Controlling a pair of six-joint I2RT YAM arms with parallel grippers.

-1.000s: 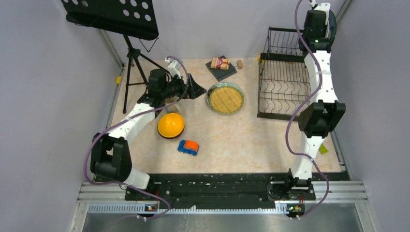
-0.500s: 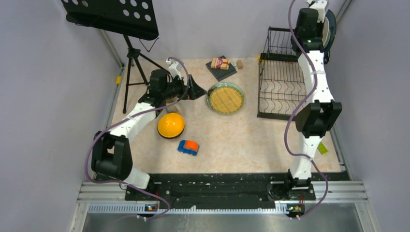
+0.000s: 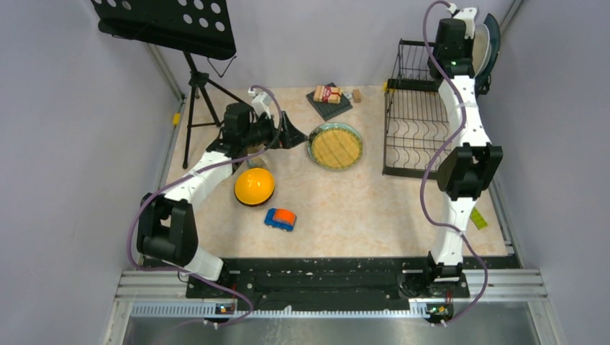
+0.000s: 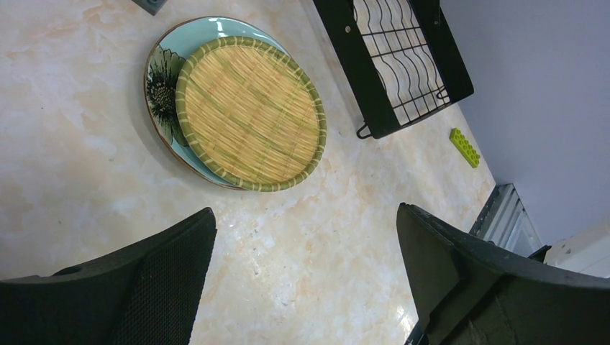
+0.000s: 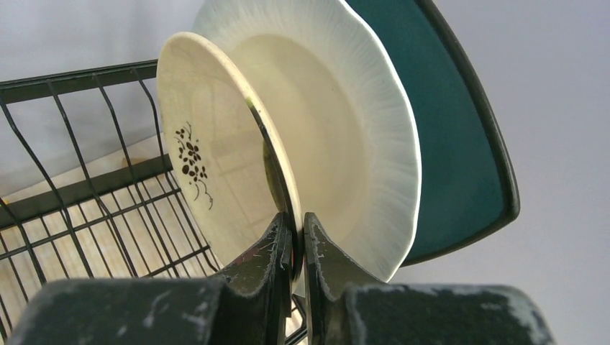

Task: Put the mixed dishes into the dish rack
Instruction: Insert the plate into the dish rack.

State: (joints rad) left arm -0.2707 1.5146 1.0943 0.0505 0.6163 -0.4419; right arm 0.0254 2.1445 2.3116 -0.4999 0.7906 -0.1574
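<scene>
My right gripper (image 5: pixel 297 223) is shut on the rim of a cream plate with a small dark flower sprig (image 5: pixel 208 180), held upright over the back of the black wire dish rack (image 3: pixel 421 136). Right behind it stand a ribbed cream plate (image 5: pixel 345 129) and a dark teal square plate (image 5: pixel 446 144). In the top view the right gripper (image 3: pixel 460 32) is high at the rack's far right corner. My left gripper (image 4: pixel 306 215) hangs open over bare table, just short of a mint-green plate (image 4: pixel 162 79) carrying a round woven mat (image 4: pixel 248 111). An orange-yellow bowl (image 3: pixel 254 185) stands upright near the left arm.
A blue-and-orange toy car (image 3: pixel 280 218) sits in front of the bowl. A packet on a dark mat (image 3: pixel 329 95) lies at the back. The music stand's tripod (image 3: pixel 198 93) is at the back left. A green brick (image 4: pixel 465 146) lies near the rack's front right.
The right arm has carried the flowered plate a little left, away from the standing plates in the rack. The left arm has barely moved.
</scene>
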